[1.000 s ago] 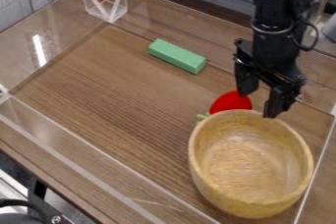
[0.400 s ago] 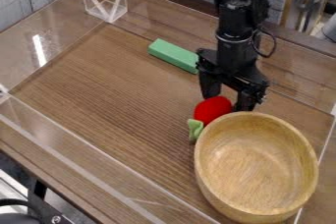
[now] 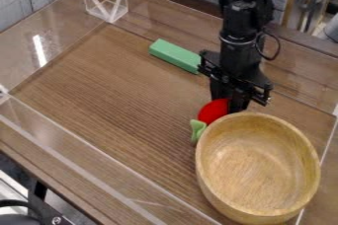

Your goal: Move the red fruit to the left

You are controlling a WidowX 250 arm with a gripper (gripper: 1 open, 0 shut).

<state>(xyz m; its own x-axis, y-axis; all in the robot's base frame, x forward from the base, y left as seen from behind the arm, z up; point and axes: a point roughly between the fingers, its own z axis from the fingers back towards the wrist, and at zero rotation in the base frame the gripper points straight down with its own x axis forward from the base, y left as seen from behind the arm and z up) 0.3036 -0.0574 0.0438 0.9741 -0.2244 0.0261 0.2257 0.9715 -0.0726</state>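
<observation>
The red fruit (image 3: 212, 111) is a small matte strawberry lying on the wooden table, its light-green cap (image 3: 197, 130) pointing toward the front left. It rests right against the far left rim of the wooden bowl (image 3: 258, 166). My gripper (image 3: 236, 99) points straight down onto the fruit's right side. Its black fingers (image 3: 226, 89) are drawn close together and pinch the fruit. The part of the fruit under the fingers is hidden.
A flat green block (image 3: 176, 54) lies behind and to the left of the gripper. Low clear acrylic walls (image 3: 40, 46) ring the table, and a clear angled stand (image 3: 103, 6) is at the back left. Bare wood stretches left of the fruit.
The gripper shifted left and sank onto the fruit. Its fingers, spread wide before, have closed in on the fruit. The fruit now lies a little further left along the bowl's rim.
</observation>
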